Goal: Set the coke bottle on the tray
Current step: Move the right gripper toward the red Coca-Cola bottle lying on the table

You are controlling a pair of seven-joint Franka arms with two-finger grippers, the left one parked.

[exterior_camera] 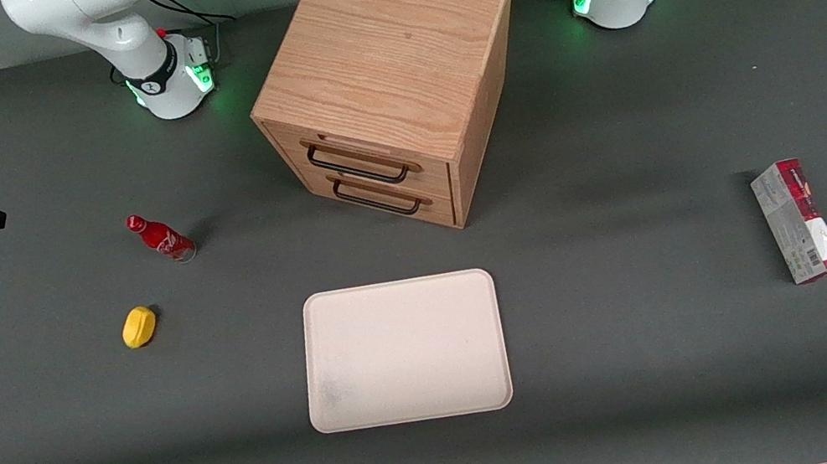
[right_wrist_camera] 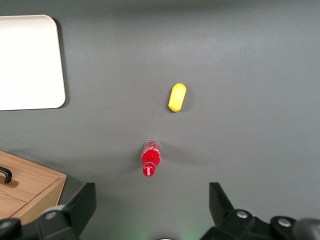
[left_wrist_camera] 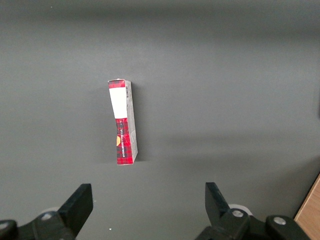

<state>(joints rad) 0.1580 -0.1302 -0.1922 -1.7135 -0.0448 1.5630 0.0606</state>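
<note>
The coke bottle (exterior_camera: 161, 237) is small and red with a red cap and a clear base. It stands upright on the grey table, toward the working arm's end and farther from the front camera than the tray. The right wrist view shows it from above (right_wrist_camera: 151, 159). The cream-beige tray (exterior_camera: 403, 350) lies flat in front of the drawer cabinet and holds nothing; one end of it shows in the right wrist view (right_wrist_camera: 27, 62). My right gripper (right_wrist_camera: 150, 206) shows at the left edge of the front view. It hangs high above the table near the bottle, open and empty, with its fingers (right_wrist_camera: 82, 205) wide apart.
A yellow lemon-like lump (exterior_camera: 139, 326) lies beside the bottle, nearer the front camera, and also shows in the right wrist view (right_wrist_camera: 177, 97). A wooden drawer cabinet (exterior_camera: 387, 83) stands mid-table. A red-and-grey carton (exterior_camera: 799, 220) lies toward the parked arm's end.
</note>
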